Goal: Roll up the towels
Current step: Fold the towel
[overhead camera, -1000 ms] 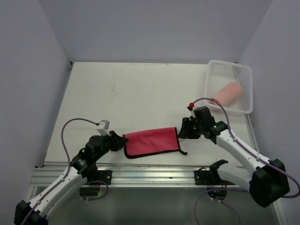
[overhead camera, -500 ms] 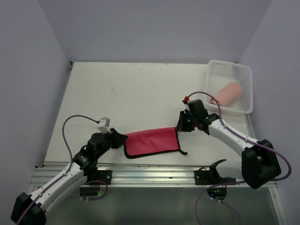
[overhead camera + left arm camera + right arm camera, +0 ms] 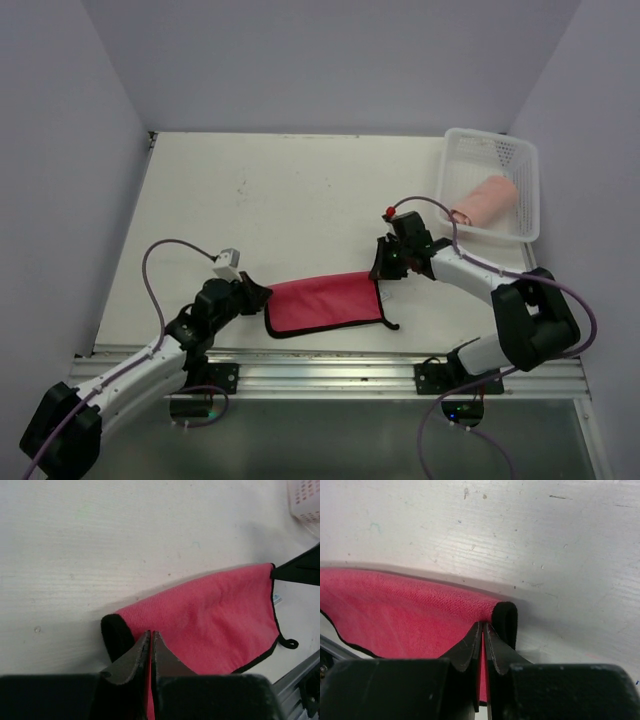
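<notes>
My left gripper [image 3: 151, 635] is clenched tight, tips basically touching, with a sliver of the red cloth [image 3: 215, 615] pinched between them. It's got one end of the cloth. The black trim [image 3: 116, 636] curls up into a little hump just to the left of my fingers. That end is lifted slightly off the table [image 3: 100, 540], so there's a shadow under it. From there the cloth runs away ahead and to the right of this gripper. At the far end there's a small black loop [image 3: 289, 642] hanging off the corner and a pale tag [image 3: 277, 599] on the edge.

My right gripper [image 3: 483, 626] is the same deal: jaws squeezed together on the opposite end, red fabric showing in the slit between them. The trim folds over just to the right of those fingers, and the cloth stretches off to their left.

So the cloth sits between my two grippers, red face up, spread out and not rolled yet.

The pink towel [image 3: 483, 198] is already a roll. It's lying in the white basket [image 3: 528, 190], out past my right gripper toward the table's far right corner, well apart from the red cloth.
</notes>
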### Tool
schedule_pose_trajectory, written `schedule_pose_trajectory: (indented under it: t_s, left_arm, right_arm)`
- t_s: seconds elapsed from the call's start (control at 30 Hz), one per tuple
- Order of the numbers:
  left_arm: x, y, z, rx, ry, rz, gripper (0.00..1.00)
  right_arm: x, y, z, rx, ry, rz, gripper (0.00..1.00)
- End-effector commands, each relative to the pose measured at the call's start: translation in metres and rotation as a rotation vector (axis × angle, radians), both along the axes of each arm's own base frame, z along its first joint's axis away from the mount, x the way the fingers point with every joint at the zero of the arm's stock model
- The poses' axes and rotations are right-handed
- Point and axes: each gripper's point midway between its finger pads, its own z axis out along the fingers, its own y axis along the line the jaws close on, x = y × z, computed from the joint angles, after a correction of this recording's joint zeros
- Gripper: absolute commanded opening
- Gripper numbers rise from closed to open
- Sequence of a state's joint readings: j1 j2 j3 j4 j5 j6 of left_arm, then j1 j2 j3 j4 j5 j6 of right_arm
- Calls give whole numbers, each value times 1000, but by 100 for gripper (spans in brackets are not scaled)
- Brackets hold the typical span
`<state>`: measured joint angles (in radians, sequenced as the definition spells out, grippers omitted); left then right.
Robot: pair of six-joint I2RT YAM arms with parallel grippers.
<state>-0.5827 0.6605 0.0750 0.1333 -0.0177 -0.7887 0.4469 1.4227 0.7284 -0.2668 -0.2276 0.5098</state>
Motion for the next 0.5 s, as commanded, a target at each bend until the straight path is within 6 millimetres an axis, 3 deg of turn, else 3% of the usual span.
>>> schedule_pose_trajectory:
  t_s: [0.0,0.13,0.3,0.47]
  left_arm:
    - [19,11,5,46,-35,89,5]
    - [28,27,-10,140,48,192,4]
    - [33,25,-26,174,99,203,5]
    - [34,25,-29,194,102,216,5]
  right_arm:
    - [17,11,4,28,-44,2,8]
    - [20,9,-8,-3,-24,3,8]
    - [21,7,-11,-18,-21,8,8]
    - [20,5,-7,-32,-27,19,8]
